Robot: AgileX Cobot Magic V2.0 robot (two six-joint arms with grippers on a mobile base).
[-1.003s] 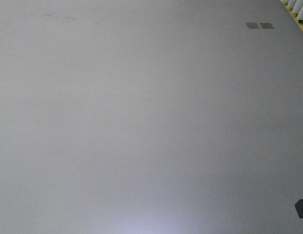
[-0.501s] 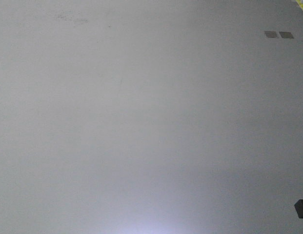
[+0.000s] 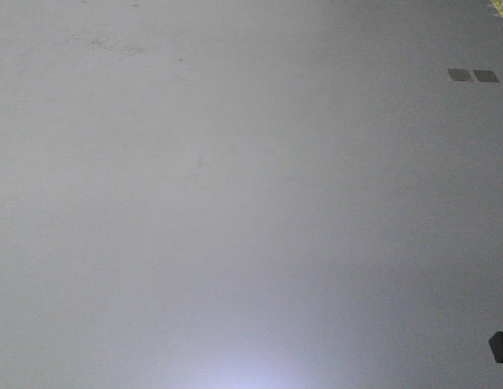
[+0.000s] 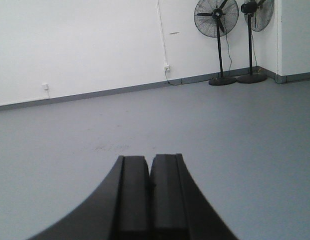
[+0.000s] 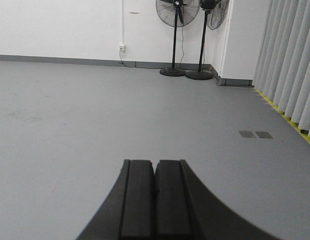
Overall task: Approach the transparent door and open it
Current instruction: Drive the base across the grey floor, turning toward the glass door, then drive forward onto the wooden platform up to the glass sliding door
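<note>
The transparent door is out of view in every frame. My left gripper (image 4: 150,159) is shut and empty, its two black jaws pressed together, pointing over bare grey floor toward a white wall. My right gripper (image 5: 155,162) is also shut and empty, pointing over the same grey floor. The front view shows almost only grey floor (image 3: 235,203) from above.
Two black pedestal fans (image 4: 217,30) (image 5: 177,35) stand by the far white wall near a corner. White vertical blinds (image 5: 292,65) with a yellow floor line run along the right. Two small grey floor patches (image 3: 473,75) (image 5: 255,134) lie ahead right. A black part (image 3: 500,347) shows at the lower right edge.
The two grey floor patches have slid down and to the right in the front view, and the blinds at the top right corner have nearly left the frame. Both grippers stay shut.
</note>
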